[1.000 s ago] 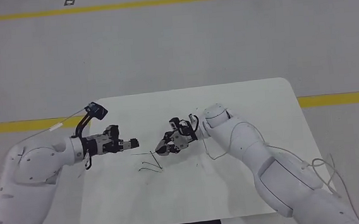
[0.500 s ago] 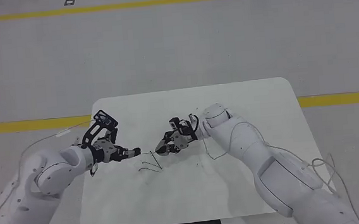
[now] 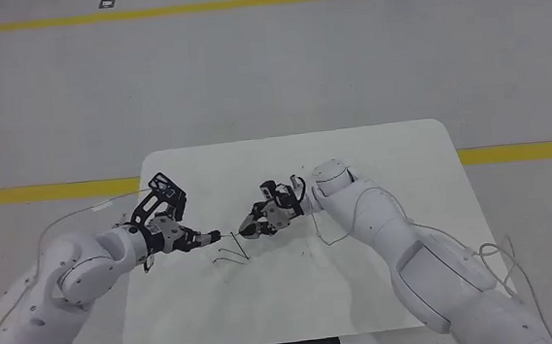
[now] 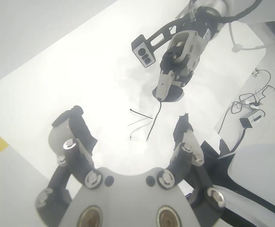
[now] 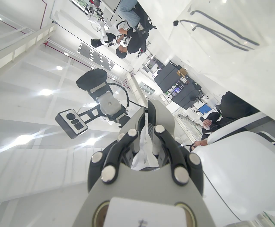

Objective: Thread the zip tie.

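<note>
White tabletop (image 3: 372, 155), rounded at its corners, carries the work in its left half. The left pincer (image 3: 211, 237) hovers nearer the left edge than any other, its fingers (image 4: 75, 124) spread wide apart. The right pincer (image 3: 249, 232) faces it across a small gap, clamped on one end of a dark tie (image 4: 153, 121).

The tie sticks out nearly level from that grip, its free tip well above the tabletop. Below it, between the two pincers, lie loose ties (image 4: 141, 114), thin and crossing one another.

The near edge and the right edge sit well apart from both pincers; the far edge is closer.

From above, the held tie and the loose ones merge into a few fine lines, and we cannot make out which is which. The tie's clamped end is buried between the right pincer's pads. In the right wrist view those fingers (image 5: 152, 118) stand closed to a narrow slit.
</note>
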Action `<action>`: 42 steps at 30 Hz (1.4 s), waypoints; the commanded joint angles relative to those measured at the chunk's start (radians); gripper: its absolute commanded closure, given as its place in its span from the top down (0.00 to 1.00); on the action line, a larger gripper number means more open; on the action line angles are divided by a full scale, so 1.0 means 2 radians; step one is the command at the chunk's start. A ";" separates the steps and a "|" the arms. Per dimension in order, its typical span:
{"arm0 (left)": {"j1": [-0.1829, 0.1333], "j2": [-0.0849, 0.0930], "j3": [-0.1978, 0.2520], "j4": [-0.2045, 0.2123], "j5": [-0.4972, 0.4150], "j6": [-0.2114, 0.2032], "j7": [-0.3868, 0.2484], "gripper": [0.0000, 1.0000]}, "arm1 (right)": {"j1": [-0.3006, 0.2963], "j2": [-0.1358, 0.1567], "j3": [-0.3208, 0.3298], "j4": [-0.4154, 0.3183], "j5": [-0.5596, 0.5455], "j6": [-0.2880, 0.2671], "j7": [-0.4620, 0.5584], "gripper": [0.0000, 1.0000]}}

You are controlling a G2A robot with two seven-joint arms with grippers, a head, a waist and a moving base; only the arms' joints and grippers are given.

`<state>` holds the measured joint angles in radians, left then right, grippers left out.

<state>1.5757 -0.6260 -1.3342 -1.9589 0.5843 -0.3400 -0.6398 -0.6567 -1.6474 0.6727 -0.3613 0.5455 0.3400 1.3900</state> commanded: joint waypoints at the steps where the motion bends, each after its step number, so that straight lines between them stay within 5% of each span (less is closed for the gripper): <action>1: -0.002 0.001 0.004 0.003 0.042 0.000 0.000 1.00 | 0.000 0.000 0.000 0.000 0.000 0.000 0.000 0.00; 7: 0.002 0.013 0.026 -0.008 0.056 0.000 0.028 1.00 | 0.000 0.000 0.000 0.000 0.000 0.000 0.000 0.00; 20: 0.012 0.071 0.055 -0.001 0.076 0.000 0.186 1.00 | 0.000 0.000 0.000 0.000 0.000 0.000 0.000 0.00; 42: 0.012 0.071 0.055 -0.001 0.076 0.000 0.186 1.00 | 0.004 0.009 -0.011 -0.004 -0.008 0.000 0.000 0.00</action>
<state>1.6006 -0.4835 -1.2250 -1.9611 0.7358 -0.3400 -0.2669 -0.6529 -1.6299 0.6591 -0.3732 0.5279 0.3400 1.3909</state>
